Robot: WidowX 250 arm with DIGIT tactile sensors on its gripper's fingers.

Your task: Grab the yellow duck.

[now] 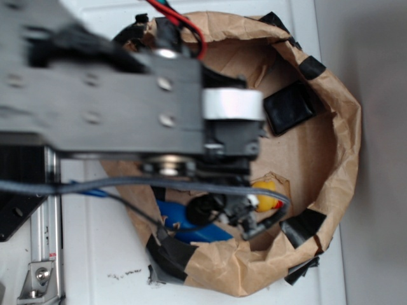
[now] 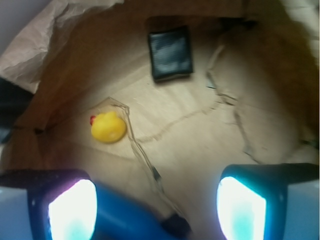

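1. far left of the wrist view is the crumpled wall of the brown paper bag (image 2: 35, 45), rolled down into a sort of nest. everything sits on its floor.
2. next over, the yellow duck (image 2: 108, 127) rests on the paper floor, left of centre, with its red beak pointing left toward the wall. nothing touches it. a raised crease in the paper curls round its right side.
3. it looks like a small hollow rubber toy, so probably very light, a bit squishy and kind of slick. being round, it could pop out of a pinch that lands off-centre. best bet is squeezing across the fat middle of the body, not the beak or head.
4. along the bottom edge, the blue bottle-like object (image 2: 125, 220) lies near the left finger, well short of the duck.
5. the gripper (image 2: 157, 207) is spread wide with nothing between the fingers, and the duck sits ahead and left of the gap.
6. further right and up top, the black square pouch (image 2: 170, 52) lies flat, well apart from the duck.
7. in the exterior view the arm covers most of the bag; only a bit of the duck shows.
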